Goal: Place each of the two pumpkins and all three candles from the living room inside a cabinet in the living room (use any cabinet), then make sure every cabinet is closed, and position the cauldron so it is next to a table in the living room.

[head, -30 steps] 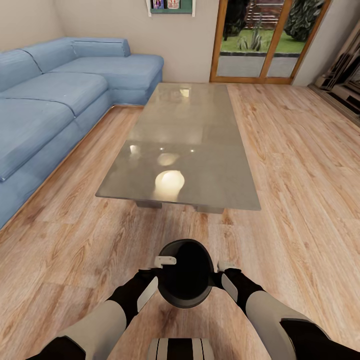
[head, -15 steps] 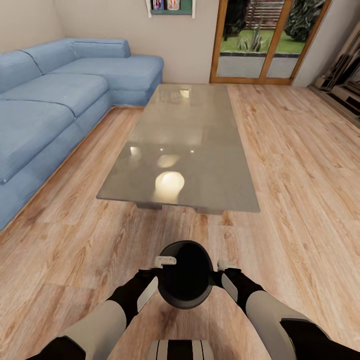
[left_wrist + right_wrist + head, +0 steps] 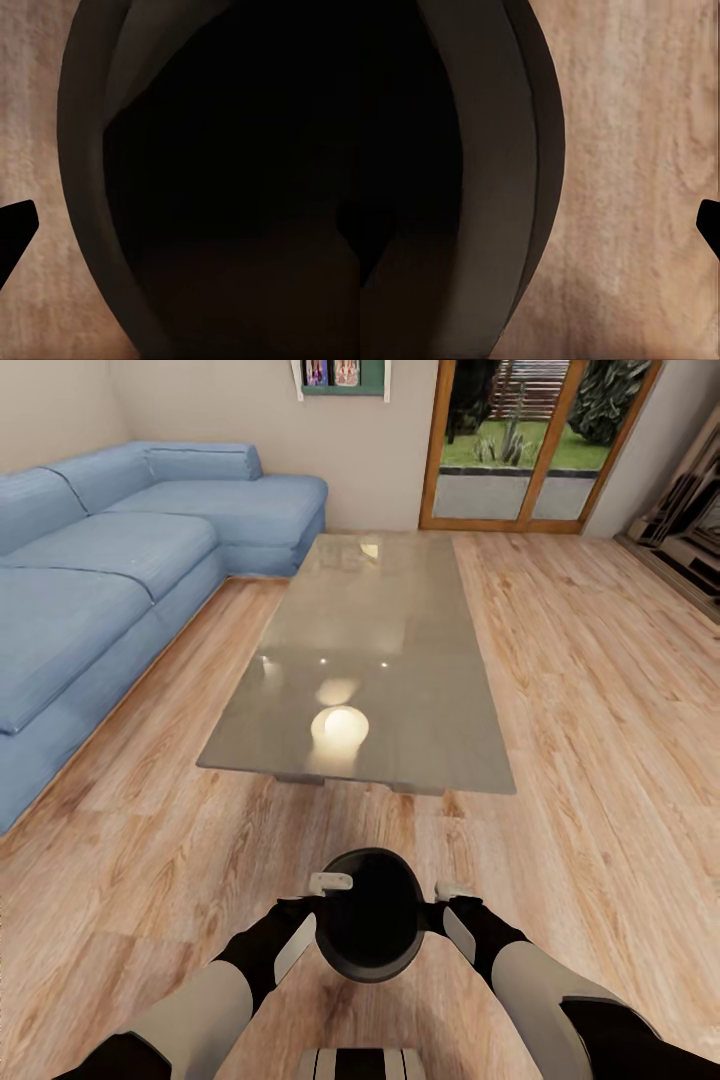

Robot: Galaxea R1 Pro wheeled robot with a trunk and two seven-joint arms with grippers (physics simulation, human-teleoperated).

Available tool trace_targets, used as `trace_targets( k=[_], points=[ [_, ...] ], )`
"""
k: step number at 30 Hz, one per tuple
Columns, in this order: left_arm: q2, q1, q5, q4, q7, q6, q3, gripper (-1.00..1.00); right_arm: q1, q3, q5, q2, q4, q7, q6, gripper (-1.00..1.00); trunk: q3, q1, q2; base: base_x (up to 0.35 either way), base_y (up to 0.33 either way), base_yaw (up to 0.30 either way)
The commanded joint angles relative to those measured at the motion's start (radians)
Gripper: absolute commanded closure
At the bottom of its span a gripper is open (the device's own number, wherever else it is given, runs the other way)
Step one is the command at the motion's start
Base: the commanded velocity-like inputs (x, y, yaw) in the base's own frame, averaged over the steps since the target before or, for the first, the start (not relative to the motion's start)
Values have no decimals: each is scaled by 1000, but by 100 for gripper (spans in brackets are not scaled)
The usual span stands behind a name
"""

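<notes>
I carry the cauldron [image 3: 372, 928] between both grippers, fingers' closure unclear, toward the coffee table [image 3: 375, 660]; next, set it down beside.

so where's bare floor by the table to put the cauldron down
Bare floor lies between the cauldron and the table's near end. A wider strip runs along the table's right. The left side, toward the sofa, is narrower.
</notes>
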Motion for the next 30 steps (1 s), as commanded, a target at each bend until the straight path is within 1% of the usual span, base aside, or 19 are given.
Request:
trace_targets(
  k=[1, 3, 17, 19, 22, 27, 30],
  points=[
    [0, 0, 9, -1, 8, 3, -4, -100, 0, -7, -5, 1, -2, -4, 5, -100, 3, -4, 7, 0, 0, 0],
    [0, 0, 9, -1, 8, 3, -4, -100, 0, -7, -6, 1, -2, -4, 5, -100, 6, -8, 14, 0, 0, 0],
    [0, 0, 9, -1, 8, 8, -4, -100, 0, -7, -6, 1, -2, -3, 7, -100, 50, -62, 112, 0, 0, 0],
    [0, 0, 9, -2, 8, 9, -5, -100, 0, -6, -6, 1, -2, -3, 24, -100, 56, -69, 126, 0, 0, 0],
    [0, 0, 9, -2, 8, 11, -5, -100, 0, -5, -7, 1, -2, 2, 89, -100, 56, -69, 126, 0, 0, 0],
    [0, 0, 9, -3, 9, 16, -5, -100, -1, -6, -7, 1, -3, 7, 113, -100, 56, -69, 126, 0, 0, 0],
    [0, 0, 9, -4, 10, 31, -5, -100, -1, -6, -7, 1, -4, 16, 119, -100, 56, -69, 126, 0, 0, 0]
  ],
)
